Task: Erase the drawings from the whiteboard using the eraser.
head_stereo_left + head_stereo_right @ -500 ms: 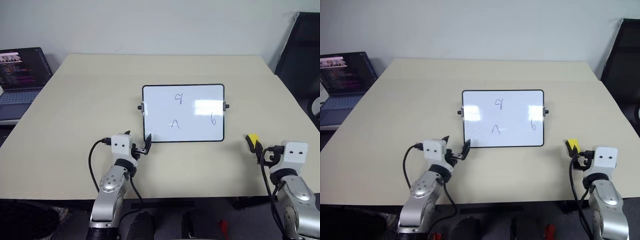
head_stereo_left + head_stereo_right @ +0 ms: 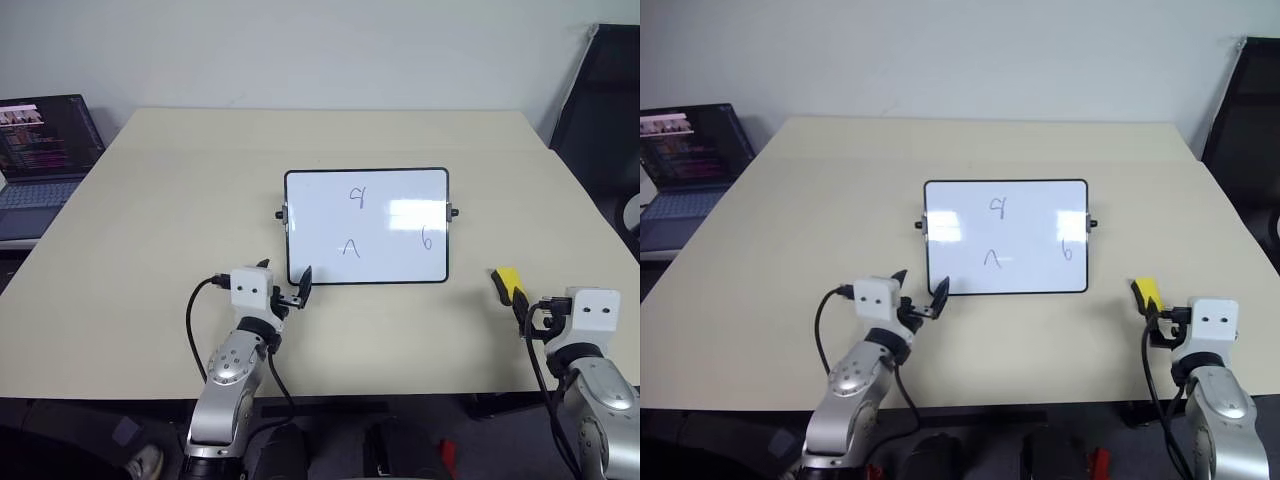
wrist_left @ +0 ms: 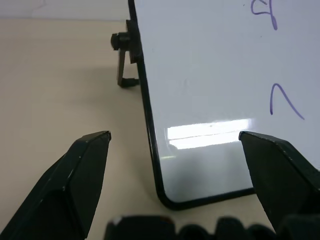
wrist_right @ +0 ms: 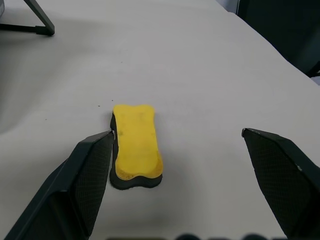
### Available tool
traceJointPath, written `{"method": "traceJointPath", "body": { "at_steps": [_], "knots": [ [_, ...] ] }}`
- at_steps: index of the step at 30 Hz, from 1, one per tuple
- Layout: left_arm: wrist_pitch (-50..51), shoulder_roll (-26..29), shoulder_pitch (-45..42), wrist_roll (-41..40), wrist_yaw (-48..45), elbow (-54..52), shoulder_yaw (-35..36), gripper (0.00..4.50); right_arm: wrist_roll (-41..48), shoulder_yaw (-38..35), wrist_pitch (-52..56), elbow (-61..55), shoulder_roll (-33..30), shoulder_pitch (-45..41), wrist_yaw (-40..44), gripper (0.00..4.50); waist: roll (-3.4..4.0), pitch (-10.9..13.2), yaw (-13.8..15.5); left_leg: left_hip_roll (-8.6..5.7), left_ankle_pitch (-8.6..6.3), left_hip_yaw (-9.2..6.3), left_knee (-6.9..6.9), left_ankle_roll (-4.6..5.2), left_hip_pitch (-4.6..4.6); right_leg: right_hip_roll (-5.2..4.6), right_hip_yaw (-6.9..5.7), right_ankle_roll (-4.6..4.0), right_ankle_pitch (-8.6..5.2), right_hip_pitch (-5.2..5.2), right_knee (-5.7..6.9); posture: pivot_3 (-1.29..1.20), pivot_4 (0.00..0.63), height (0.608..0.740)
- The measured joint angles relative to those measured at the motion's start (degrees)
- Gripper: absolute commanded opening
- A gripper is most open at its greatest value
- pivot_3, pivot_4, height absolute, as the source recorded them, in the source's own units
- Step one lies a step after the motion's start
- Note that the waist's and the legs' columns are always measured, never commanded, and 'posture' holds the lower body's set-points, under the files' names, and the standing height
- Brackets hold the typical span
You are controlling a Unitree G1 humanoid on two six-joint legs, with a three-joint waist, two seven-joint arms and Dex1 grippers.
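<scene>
One open dark laptop (image 2: 40,150) sits at the beige table's (image 2: 180,200) left edge; one black-framed glossy whiteboard (image 2: 367,226) at centre bears three drawings (image 2: 357,195); spread left gripper (image 2: 282,283) straddles its near corner; spread right gripper (image 4: 177,185) faces one yellow eraser (image 4: 136,142), lying flat

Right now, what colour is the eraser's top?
Bright yellow, over a dark base; the eraser shows best in the right wrist view.

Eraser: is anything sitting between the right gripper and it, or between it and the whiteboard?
Nothing visible. The eraser lies on bare table just ahead of the open right gripper, nearer one finger. The stretch of table from there to the whiteboard is bare too.
</scene>
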Motion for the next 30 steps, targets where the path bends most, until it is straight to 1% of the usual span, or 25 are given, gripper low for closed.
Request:
{"method": "traceJointPath", "body": {
  "at_steps": [6,14,17,20,23,26,30],
  "knots": [
    [-1.6,0.0,-3.0,0.4,-0.3,4.4,0.0,4.5,0.0,-0.4,0.0,1.9,0.1,-2.5,-0.6,4.47,-0.01,0.0,0.0,0.0,0.0,0.0,-0.01,0.0,-0.01,0.01,-0.01,0.05,0.03,0.0,0.0,0.0,0.15,0.74],
    [-3.5,0.9,-4.7,0.3,-1.3,7.3,1.0,4.5,0.0,-0.2,0.0,1.9,0.3,-2.1,-0.6,4.47,0.0,0.0,0.0,0.0,0.0,-0.01,-0.03,0.0,-0.04,0.02,-0.01,0.24,0.14,-0.03,-0.01,0.0,0.15,0.74],
    [-3.7,1.8,-5.4,-0.2,-3.3,7.7,0.9,4.5,0.1,-0.3,0.2,1.5,0.2,-1.4,-0.2,4.47,0.0,0.0,0.0,0.0,0.0,-0.01,-0.02,0.0,-0.04,0.02,-0.02,0.23,0.14,-0.03,0.0,0.0,0.15,0.74],
    [-4.5,4.9,-7.2,-0.9,-8.6,7.4,-0.3,4.5,0.2,-0.6,0.7,0.2,-0.1,-0.8,0.4,4.47,0.02,0.0,0.0,0.01,0.0,0.0,-0.02,0.0,-0.03,0.03,-0.01,0.08,0.05,-0.03,0.01,0.0,0.15,0.74],
    [-4.6,6.6,-8.0,-4.4,-15.6,6.8,-2.0,4.5,2.1,-1.1,2.6,-1.6,-0.3,-0.7,1.1,4.47,0.02,0.0,0.0,0.01,0.0,0.03,-0.02,0.0,-0.03,0.03,-0.01,0.11,0.07,-0.03,0.0,0.0,0.15,0.74],
    [-2.9,7.7,-8.3,-8.9,-23.2,6.8,-4.3,4.5,5.8,-1.1,6.4,-3.0,0.0,-2.1,1.9,4.47,0.02,0.0,-0.1,0.01,0.0,0.01,-0.02,0.0,-0.03,0.03,0.0,0.1,0.06,-0.03,0.02,0.0,0.15,0.74],
    [-2.1,10.9,-9.2,-11.0,-32.9,7.7,-8.0,4.5,9.4,-1.3,12.1,-4.2,-0.6,-4.7,2.1,4.47,0.04,0.0,-0.1,0.03,0.0,0.0,-0.01,0.01,0.0,0.08,0.01,0.03,0.03,-0.03,0.06,0.0,0.15,0.74]
  ]
}}
